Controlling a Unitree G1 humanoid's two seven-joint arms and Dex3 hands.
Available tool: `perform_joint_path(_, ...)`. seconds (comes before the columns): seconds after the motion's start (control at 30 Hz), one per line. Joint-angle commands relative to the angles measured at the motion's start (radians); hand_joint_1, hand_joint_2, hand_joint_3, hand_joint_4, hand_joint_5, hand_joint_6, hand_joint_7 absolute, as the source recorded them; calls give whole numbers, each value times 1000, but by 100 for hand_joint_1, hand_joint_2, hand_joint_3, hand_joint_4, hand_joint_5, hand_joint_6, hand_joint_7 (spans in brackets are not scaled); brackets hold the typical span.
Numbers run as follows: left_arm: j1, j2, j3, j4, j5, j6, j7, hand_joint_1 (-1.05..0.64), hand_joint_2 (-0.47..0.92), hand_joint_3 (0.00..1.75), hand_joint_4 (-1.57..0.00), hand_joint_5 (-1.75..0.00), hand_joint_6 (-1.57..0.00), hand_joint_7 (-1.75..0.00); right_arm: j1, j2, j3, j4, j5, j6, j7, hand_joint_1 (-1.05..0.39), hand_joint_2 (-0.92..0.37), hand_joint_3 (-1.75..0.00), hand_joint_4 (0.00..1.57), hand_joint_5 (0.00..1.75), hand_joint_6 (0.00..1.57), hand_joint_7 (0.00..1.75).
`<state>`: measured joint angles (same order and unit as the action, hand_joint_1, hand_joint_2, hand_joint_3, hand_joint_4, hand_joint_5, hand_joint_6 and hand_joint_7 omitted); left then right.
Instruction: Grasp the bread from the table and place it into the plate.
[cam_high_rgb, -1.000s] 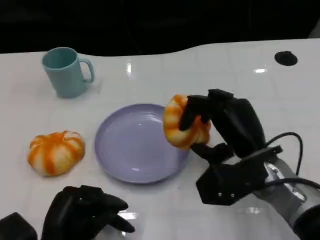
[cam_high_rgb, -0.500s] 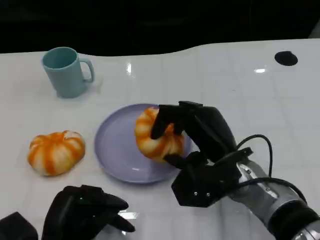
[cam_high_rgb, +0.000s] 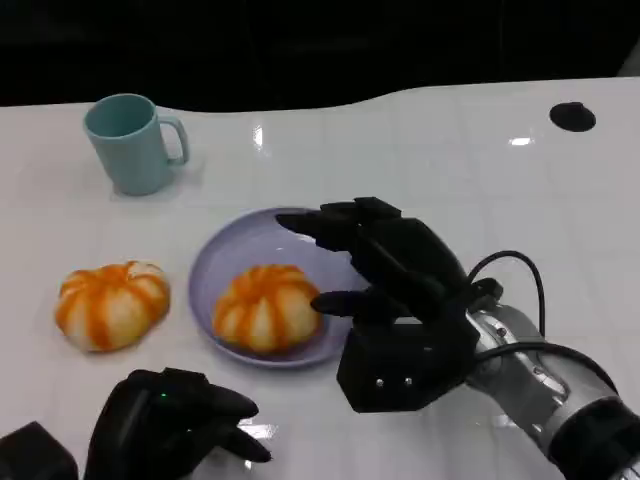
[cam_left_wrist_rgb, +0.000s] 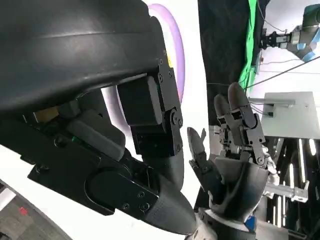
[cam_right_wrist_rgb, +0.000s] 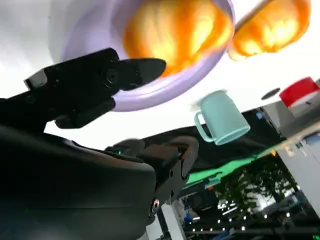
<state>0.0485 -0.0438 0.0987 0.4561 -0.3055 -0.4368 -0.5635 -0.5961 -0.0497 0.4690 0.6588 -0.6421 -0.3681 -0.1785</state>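
Bread (cam_high_rgb: 266, 307) lies in the purple plate (cam_high_rgb: 232, 255), just left of the right hand (cam_high_rgb: 385, 262), whose fingers are spread above the plate's rim and hold nothing. Second bread (cam_high_rgb: 110, 304) sits on the white worktop (cam_high_rgb: 450, 150), above the left hand (cam_high_rgb: 165, 428), which has its fingers curled in and empty.
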Motion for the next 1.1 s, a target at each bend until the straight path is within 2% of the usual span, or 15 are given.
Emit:
perform_joint_path(0.03,-1,11,1,9,4,-5,7,-105,76,0,-157,-36,-157,-16,42,-38,-3,-90,5,24,38,-50,-92,-13,0,15,22,0)
perform_joint_path(0.23,0,11,0,6,5,-7,9,-105,77,0,-157,-36,-157,-16,120,-94,-33,-226,45,10,83,-51,-92,-13,5,22,25,2)
perform_joint_path(0.47,1,14,2,3,-1,-3,4,-105,76,0,-157,-36,-157,-15,241,-155,-85,-369,118,-44,116,-45,-92,-8,9,46,34,4)
perform_joint_path(0.67,-2,13,1,4,2,0,9,-105,76,0,-157,-35,-157,-15,354,-161,-154,-443,262,-110,157,-31,-92,-4,23,57,48,9)
perform_joint_path(0.77,-6,10,1,8,2,-3,9,-105,77,0,-157,-35,-157,-15,424,-157,-202,-474,433,-134,236,-26,-92,-6,36,64,56,12)
perform_joint_path(0.83,-8,10,0,10,8,-5,16,-105,77,0,-157,-35,-157,-15,477,-153,-234,-519,554,-103,299,-19,-89,-15,39,82,68,16)
perform_joint_path(0.87,-9,10,0,9,10,-5,18,-105,77,0,-157,-36,-157,-15,503,-152,-248,-549,614,-70,332,-17,-80,-32,40,90,72,17)
perform_joint_path(0.9,-9,10,-1,9,10,-5,18,-105,77,0,-157,-36,-157,-15,529,-155,-262,-578,661,-44,360,-14,-67,-61,42,99,78,21)
perform_joint_path(0.93,-9,10,-1,9,10,-5,18,-105,77,0,-157,-36,-157,-15,546,-157,-273,-598,689,-25,380,-14,-63,-72,45,103,81,23)
perform_joint_path(1.0,-10,10,-1,10,7,-4,16,-105,77,0,-157,-36,-157,-15,586,-163,-298,-651,740,26,411,-15,-61,-79,53,109,86,30)
perform_joint_path(1.03,-10,10,0,10,6,-4,16,-105,77,0,-157,-36,-157,-15,612,-166,-312,-694,787,82,430,-16,-63,-76,56,112,83,44)
perform_joint_path(1.1,-10,11,0,10,9,-4,19,-105,77,0,-157,-36,-157,-16,656,-168,-337,-774,862,193,456,-17,-72,-67,59,129,69,87)
